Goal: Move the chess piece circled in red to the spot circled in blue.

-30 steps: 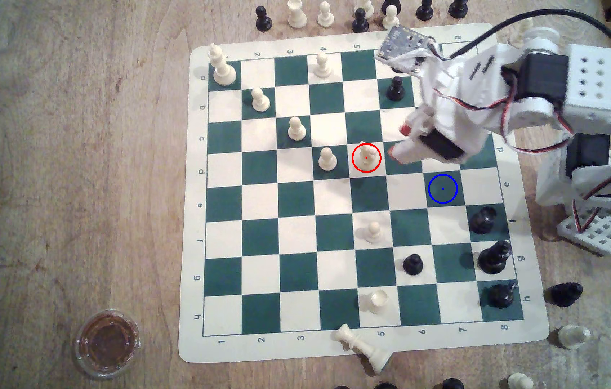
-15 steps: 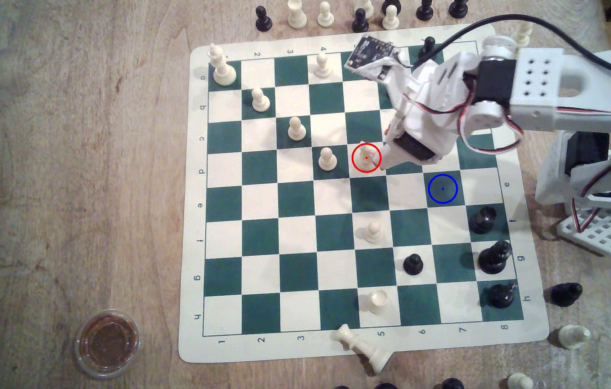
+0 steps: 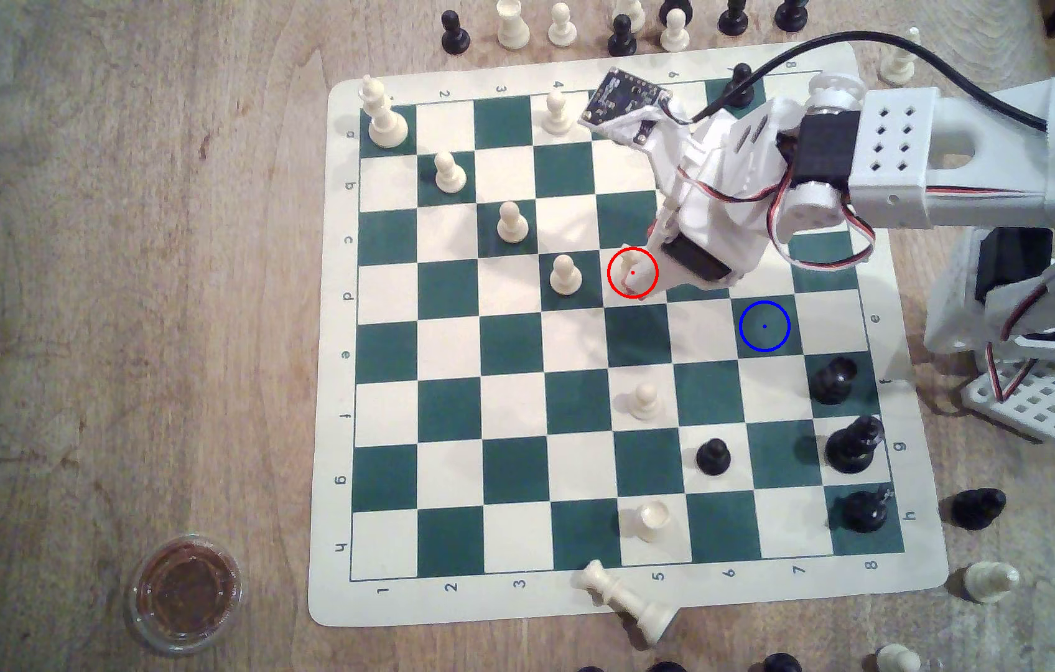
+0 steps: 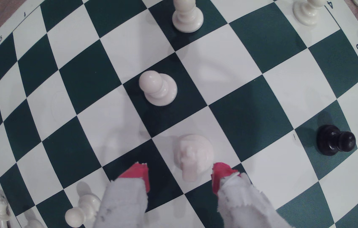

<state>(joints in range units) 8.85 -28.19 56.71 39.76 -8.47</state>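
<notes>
A: Wrist view: why is the gripper point(image 4: 180, 176) spread around the knight point(image 4: 192, 153)?

B: To straddle it before pinching; the knight stands on its red-ringed white square. Rightward in the exterior view waits the blue-circled square point(image 3: 764, 326).

A: Any writing?

B: Board point(image 3: 331, 388) edges read 1 to 8, a to h.

Cream-white knight point(image 4: 192, 154) on green-and-white checkered board point(image 3: 512, 465), red-tipped fingers point(image 4: 139, 173).

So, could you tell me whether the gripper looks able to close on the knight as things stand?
Probably yes: the gripper is open with the knight just ahead between its red tips, and the nearest pawn stands a square away.
</notes>
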